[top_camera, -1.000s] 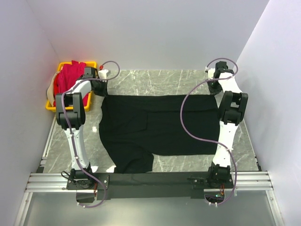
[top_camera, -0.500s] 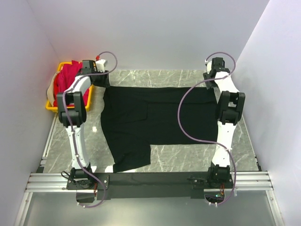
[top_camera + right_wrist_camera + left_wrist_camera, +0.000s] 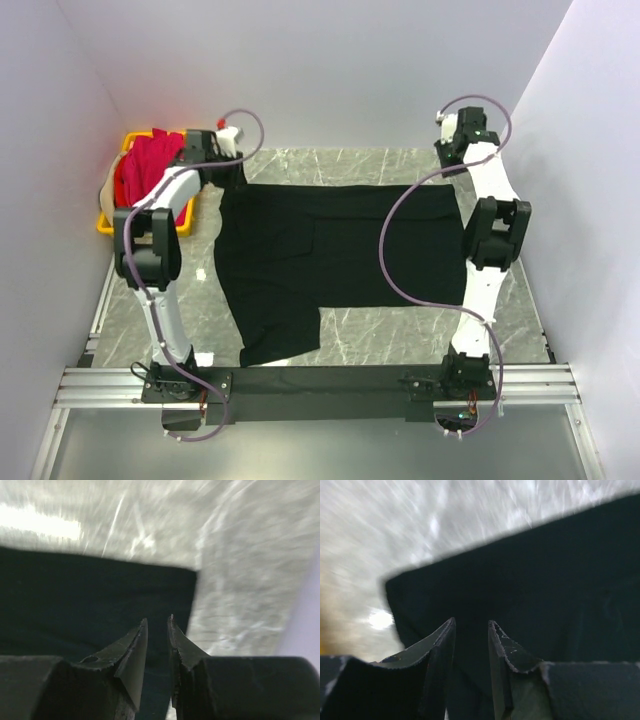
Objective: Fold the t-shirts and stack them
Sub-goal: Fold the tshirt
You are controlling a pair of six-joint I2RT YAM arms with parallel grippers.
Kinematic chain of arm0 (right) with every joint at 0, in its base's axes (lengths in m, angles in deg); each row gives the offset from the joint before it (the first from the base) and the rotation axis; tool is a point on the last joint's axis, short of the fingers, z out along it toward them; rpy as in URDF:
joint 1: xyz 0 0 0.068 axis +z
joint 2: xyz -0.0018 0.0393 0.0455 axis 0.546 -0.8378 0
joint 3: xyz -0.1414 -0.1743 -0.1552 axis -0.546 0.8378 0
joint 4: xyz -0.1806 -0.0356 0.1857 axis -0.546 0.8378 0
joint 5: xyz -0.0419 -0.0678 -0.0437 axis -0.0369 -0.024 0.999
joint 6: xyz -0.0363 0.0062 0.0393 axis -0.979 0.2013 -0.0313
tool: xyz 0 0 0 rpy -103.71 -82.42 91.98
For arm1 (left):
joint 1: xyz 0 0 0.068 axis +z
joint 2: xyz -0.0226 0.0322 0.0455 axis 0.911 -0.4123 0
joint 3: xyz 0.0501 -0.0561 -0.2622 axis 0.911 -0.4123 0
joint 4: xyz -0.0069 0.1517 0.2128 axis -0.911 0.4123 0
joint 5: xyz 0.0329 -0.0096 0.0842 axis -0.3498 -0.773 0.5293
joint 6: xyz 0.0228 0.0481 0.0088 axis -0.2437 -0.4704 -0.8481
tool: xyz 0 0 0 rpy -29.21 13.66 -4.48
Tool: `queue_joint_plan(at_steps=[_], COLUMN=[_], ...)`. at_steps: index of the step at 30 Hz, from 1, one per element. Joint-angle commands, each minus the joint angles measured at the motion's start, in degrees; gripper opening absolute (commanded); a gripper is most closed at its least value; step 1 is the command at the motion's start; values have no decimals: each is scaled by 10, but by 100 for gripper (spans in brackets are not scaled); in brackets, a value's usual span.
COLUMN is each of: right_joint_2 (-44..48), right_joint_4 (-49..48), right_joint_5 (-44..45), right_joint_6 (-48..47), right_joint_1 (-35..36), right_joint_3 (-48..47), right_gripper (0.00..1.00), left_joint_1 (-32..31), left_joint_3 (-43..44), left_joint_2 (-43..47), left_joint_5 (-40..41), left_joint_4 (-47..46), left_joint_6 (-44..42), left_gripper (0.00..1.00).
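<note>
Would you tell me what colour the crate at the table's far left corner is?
The crate is yellow, best seen in the top external view.

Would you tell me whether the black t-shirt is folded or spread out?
Partly folded: the black t-shirt lies, far side folded in, across the marble table, far edge straight, one part trailing toward the near left.

A yellow plastic crate [image 3: 107,227] sits at the far left corner of the grey marbled table [image 3: 340,165], close against the white walls [image 3: 350,70]. A metal rail [image 3: 100,385] spans the near edge.
</note>
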Motion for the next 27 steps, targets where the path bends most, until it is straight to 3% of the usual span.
queue_joint_plan(at_steps=[1, 13, 21, 25, 27], right_joint_2=[-36, -129, -132, -132, -117], right_joint_4=[57, 78, 20, -44, -70], right_joint_5=[-22, 109, 176, 198, 214], right_joint_6=[1, 1, -16, -15, -17], right_joint_1=[13, 25, 52, 52, 52], right_joint_3=[4, -56, -53, -75, -66], right_gripper=[29, 21, 24, 30, 38], left_joint_1=[-2, -6, 16, 15, 16], left_joint_3=[-15, 61, 278, 274, 238], left_joint_2=[-30, -141, -275, -245, -197], left_joint_5=[-12, 58, 52, -11, -41], left_joint_4=[14, 75, 141, 98, 76], left_joint_6=[42, 66, 34, 37, 39], left_gripper=[38, 36, 36, 48, 52])
